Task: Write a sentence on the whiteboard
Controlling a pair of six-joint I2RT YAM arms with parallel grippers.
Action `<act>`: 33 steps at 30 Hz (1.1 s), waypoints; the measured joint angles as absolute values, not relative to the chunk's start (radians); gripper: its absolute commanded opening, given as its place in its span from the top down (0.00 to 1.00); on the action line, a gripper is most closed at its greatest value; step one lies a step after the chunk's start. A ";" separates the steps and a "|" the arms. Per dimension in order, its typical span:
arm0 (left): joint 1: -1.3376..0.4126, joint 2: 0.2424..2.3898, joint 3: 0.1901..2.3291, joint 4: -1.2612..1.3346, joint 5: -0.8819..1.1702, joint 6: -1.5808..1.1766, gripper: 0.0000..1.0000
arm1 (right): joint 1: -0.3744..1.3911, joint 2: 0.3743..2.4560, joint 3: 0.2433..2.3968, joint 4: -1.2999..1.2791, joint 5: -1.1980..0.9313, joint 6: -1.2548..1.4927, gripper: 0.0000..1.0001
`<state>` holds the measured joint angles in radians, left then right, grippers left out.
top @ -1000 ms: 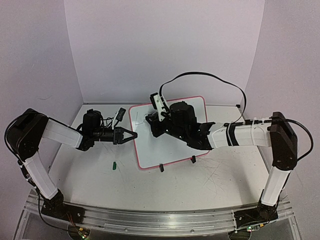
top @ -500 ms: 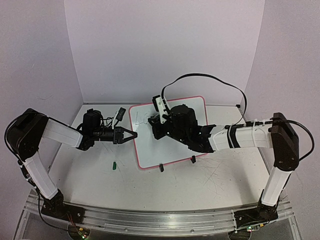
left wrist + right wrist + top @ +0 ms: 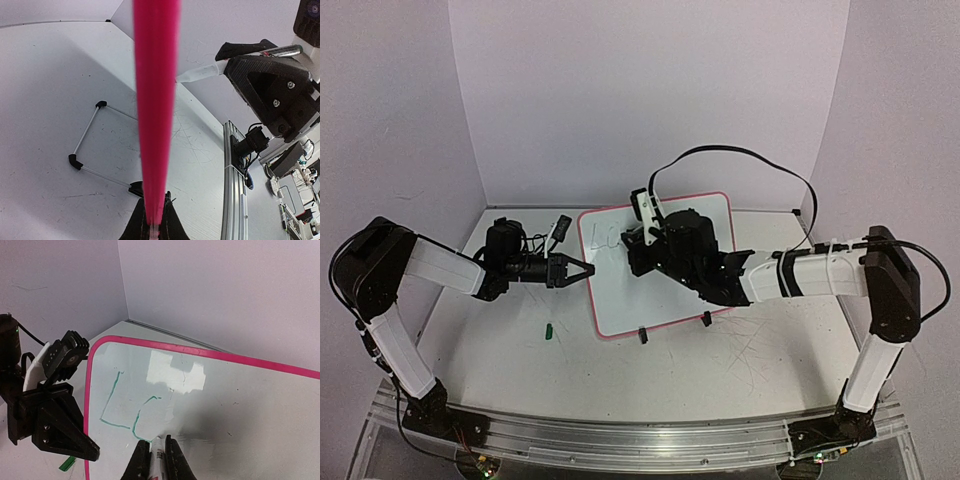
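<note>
The whiteboard [image 3: 632, 300] with a pink-red frame stands tilted at the table's middle on two black clip feet [image 3: 642, 336]. My left gripper [image 3: 584, 270] is shut on its left frame edge; in the left wrist view the pink frame [image 3: 156, 100] runs up from between that gripper [image 3: 154, 196]. My right gripper [image 3: 638, 240] is shut on a white marker [image 3: 644, 208], tip on the board. In the right wrist view the marker [image 3: 158, 460] sits in this gripper [image 3: 156, 440], and green writing [image 3: 110, 396] shows an "L" and part of a second letter.
A small green marker cap [image 3: 548, 330] lies on the table left of the board's near corner. A black cable [image 3: 740, 152] arcs over the board's far right. Purple walls close in the back and sides. A metal rail [image 3: 620, 440] runs along the near edge.
My right gripper has slid a little to the right along the board's top with the marker, and more green strokes show behind it. The left gripper has kept still on the frame.
</note>
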<state>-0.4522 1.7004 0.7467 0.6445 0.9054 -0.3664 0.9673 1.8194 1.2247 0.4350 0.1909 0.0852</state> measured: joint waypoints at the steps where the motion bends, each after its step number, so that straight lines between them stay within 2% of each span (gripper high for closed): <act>1: -0.452 1.700 0.747 0.645 0.905 -0.366 1.00 | 0.966 1.819 1.225 0.437 0.192 0.086 1.00; 33: -0.450 1.703 0.747 0.644 0.907 -0.368 1.00 | 0.941 1.852 1.311 0.452 0.180 0.087 1.00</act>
